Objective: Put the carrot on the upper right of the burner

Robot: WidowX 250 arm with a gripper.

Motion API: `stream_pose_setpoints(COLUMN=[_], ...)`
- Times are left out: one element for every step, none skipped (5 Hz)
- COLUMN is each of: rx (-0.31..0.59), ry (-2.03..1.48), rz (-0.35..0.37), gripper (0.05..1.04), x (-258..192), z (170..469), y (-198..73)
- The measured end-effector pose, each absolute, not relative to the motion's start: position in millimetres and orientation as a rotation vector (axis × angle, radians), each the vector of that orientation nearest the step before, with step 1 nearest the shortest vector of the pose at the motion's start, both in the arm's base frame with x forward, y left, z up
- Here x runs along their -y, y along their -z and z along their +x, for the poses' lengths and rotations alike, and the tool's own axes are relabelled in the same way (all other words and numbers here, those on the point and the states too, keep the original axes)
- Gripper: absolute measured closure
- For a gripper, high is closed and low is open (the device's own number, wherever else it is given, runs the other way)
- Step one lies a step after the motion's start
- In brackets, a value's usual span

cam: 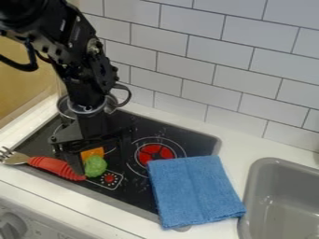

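- No words or numbers can be read.
- On the black stove top [135, 190], toward its front edge: a small outlined panel [115, 185] bearing a red dot [109, 178] ringed by short white marks, like a little sun; no lettering can be read in it.
- Also on the stove top: thin pale rings printed around the red burner [156, 153], with no letter or figure that can be read.
- On the pale front face [59, 228], beside the grey knob [11, 226]: a few faint marks, too small to read.
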State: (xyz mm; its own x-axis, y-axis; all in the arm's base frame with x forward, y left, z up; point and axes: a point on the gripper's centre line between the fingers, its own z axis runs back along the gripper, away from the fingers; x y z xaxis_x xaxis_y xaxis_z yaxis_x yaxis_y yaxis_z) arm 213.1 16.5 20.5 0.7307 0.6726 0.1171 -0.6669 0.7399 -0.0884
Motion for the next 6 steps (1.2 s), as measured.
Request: stream_pose_setpoints(rx=[0.131,0.131,0.133,0.124,0.115,0.193], ry=[-0.742,-0.744,-0.737,-0.739,-0.744,-0.721], rz=[-0.028,-0.02,-0.009,-0.01,-0.027,-0.055], gripper=[0.142,0.454,0.574,0.576,0.576,0.576], x=[-18,-18,-18,-17,-15,-14], z=[213,213,216,215,220,248], y=[-15,-12,-11,-11,-16,-42])
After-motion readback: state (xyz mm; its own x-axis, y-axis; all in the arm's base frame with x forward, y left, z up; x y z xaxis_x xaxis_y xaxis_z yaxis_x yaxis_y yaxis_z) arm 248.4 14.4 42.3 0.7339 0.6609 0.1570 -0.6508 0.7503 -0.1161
